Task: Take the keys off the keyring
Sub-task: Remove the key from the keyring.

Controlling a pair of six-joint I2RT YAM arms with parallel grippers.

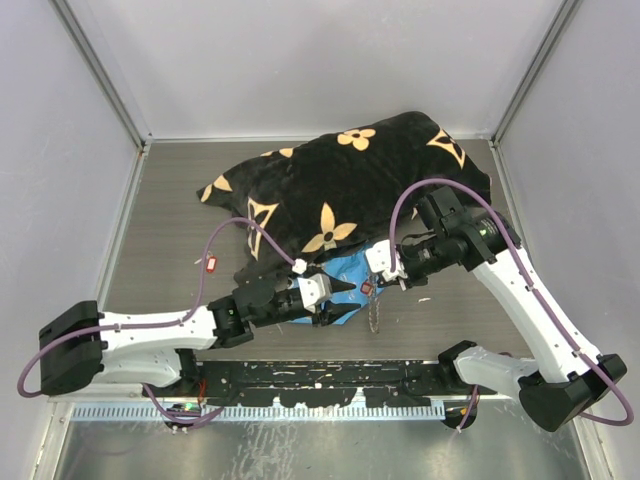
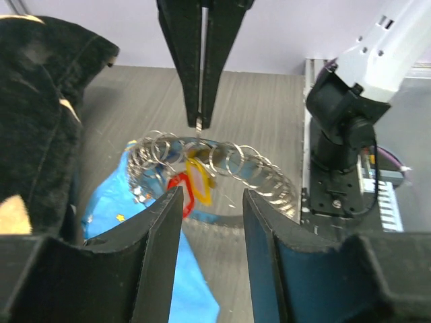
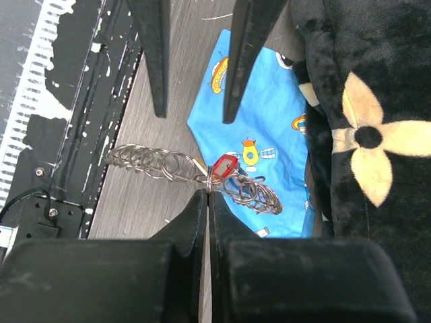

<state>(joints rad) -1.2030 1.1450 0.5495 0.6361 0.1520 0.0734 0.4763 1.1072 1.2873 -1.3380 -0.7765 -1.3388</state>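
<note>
Silvery keyring [image 3: 168, 163] — nipped by the right gripper [image 3: 208, 194].

Silvery-grey linked rings noted on the keyring [image 2: 236, 161]. Red and orange-yellow heads seen on the keys [image 2: 192, 183]. Cloth [image 3: 262, 114] recorded bright blue, cartoon-printed. Blanket [image 1: 340, 180] recorded black with tan flower motifs. Table [image 1: 170, 220] grey, wood-grained.

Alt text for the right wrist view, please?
The right gripper, jaws shut, pinches the keyring, a chain of silver loops carrying a red-headed key. The left gripper, jaws apart, points toward it; a blue printed cloth and a black blanket lie alongside.
</note>
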